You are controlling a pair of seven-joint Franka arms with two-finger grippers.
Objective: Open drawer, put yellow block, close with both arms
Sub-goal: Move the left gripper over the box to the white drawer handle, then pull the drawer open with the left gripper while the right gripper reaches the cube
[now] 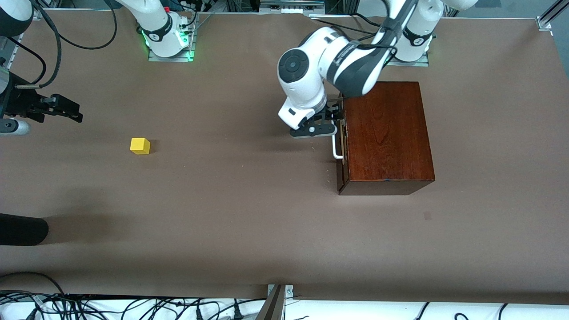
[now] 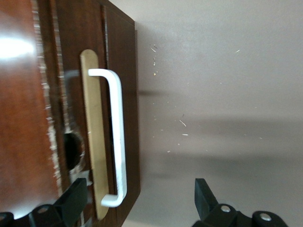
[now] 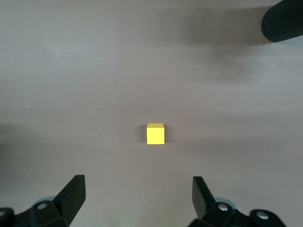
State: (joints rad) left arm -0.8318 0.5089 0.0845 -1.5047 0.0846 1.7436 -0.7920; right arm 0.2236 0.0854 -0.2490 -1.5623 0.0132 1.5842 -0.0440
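Note:
The dark mahogany box (image 1: 386,138) stands toward the left arm's end of the table. Its drawer (image 1: 341,151) is closed, and the white bar handle (image 1: 336,149) faces the right arm's end. My left gripper (image 1: 336,116) is at the drawer front, open. In the left wrist view its fingers (image 2: 75,196) stand on either side of one end of the handle (image 2: 118,137) without touching it. The yellow block (image 1: 140,146) lies on the table toward the right arm's end. My right gripper (image 1: 74,111) hangs open and empty above the table beside it; its wrist view shows the block (image 3: 155,134) ahead of the fingers (image 3: 73,191).
A black rounded object (image 1: 22,229) juts in at the right arm's end, nearer the front camera than the block; it also shows as the black rounded object (image 3: 284,21) in the right wrist view. Cables (image 1: 133,306) lie along the table's front edge.

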